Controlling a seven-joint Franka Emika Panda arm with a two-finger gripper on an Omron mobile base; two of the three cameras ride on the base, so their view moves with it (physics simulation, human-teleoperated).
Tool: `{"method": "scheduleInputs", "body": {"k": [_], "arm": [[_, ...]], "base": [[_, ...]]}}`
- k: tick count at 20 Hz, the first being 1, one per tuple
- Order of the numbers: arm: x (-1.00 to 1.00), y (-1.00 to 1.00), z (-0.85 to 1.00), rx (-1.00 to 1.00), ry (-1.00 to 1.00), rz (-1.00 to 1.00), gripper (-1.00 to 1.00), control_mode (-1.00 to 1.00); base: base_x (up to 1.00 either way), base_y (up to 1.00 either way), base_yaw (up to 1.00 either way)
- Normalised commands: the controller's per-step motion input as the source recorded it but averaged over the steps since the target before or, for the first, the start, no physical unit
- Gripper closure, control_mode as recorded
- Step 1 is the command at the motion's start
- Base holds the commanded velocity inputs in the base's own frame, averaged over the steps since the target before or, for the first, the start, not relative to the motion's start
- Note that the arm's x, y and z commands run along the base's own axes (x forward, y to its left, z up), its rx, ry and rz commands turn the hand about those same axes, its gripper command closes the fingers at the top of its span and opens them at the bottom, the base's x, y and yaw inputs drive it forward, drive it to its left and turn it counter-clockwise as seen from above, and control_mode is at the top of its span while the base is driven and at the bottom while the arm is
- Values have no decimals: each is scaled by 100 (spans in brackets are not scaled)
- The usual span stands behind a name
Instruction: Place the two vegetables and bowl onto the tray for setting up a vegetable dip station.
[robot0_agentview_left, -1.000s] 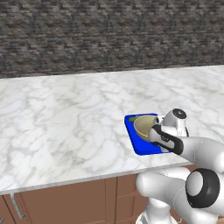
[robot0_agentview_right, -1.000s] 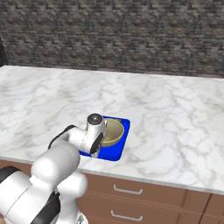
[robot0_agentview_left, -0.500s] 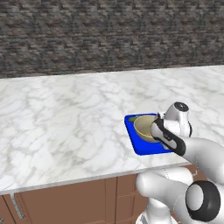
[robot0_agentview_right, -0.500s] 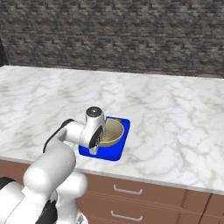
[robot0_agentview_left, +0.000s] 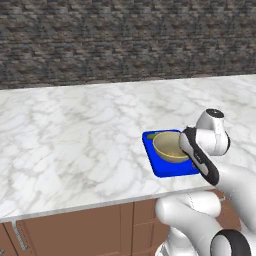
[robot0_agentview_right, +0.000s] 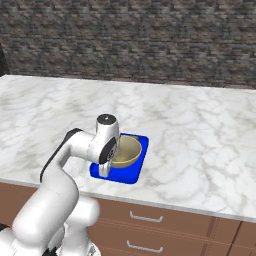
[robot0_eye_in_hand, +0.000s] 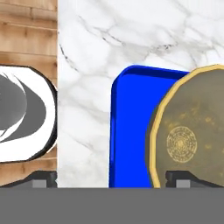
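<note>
The blue tray (robot0_agentview_left: 159, 167) lies near the counter's front edge, and the tan bowl (robot0_agentview_left: 169, 147) sits upright in it. A thin dark green sliver (robot0_agentview_left: 151, 136) peeks out at the bowl's far left rim, perhaps the cucumber; the carrot is hidden. In the hand view my gripper (robot0_eye_in_hand: 114, 179) is open, its fingertips spread wide above the tray (robot0_eye_in_hand: 131, 131) with the bowl (robot0_eye_in_hand: 188, 140) under the right one, and it holds nothing. From the right base view the tray (robot0_agentview_right: 131, 175) and bowl (robot0_agentview_right: 126, 152) lie just right of my hand.
The white marble counter (robot0_agentview_left: 75, 135) stretches wide to the left and behind the tray, up to a dark stone wall (robot0_agentview_left: 125, 40). Wooden cabinet fronts with drawers (robot0_agentview_right: 165, 225) run below the counter's front edge, close beside the tray.
The hand has lifted a little up and away from the bowl, and its jaws have spread slightly wider. Bowl and tray have stayed where they were.
</note>
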Motion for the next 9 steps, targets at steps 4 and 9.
{"method": "scheduleInputs", "body": {"k": [4,9], "arm": [[-65,-3,18,0,6,0,-100,-100],[-79,0,13,0,1,0,-100,-100]], "base": [[0,0,0],[0,0,0]]}}
